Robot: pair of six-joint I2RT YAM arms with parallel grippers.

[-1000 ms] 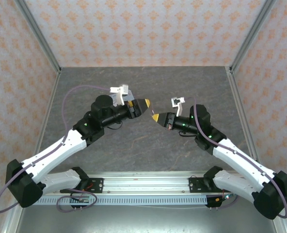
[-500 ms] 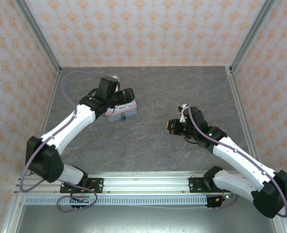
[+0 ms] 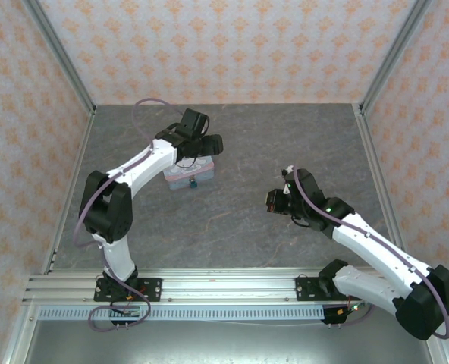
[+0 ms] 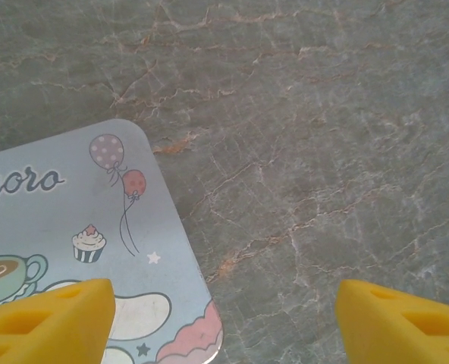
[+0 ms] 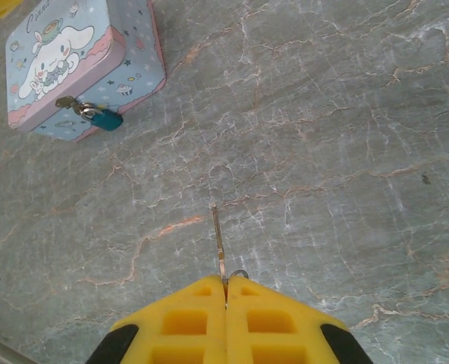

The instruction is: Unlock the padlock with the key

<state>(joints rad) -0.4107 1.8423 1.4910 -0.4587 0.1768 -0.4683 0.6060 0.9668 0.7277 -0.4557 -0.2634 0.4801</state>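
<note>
Above the tin (image 3: 180,176) the left pincer (image 4: 224,318) hangs, jaws apart, seemingly about to steady it; the padlock (image 5: 107,118) hangs on the tin's front. Well right of the tin, the right pincer (image 5: 226,294) is clamped on the key (image 5: 218,243), which next needs carrying over and aiming at the padlock.

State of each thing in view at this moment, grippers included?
tin: lid shut.
padlock: hanging on the tin's hasp, shackle looks closed.
right gripper: shut on the key.
key: held, blade sticking out ahead, not yet in the padlock.
left gripper: open, above the tin's corner, holding nothing.
</note>
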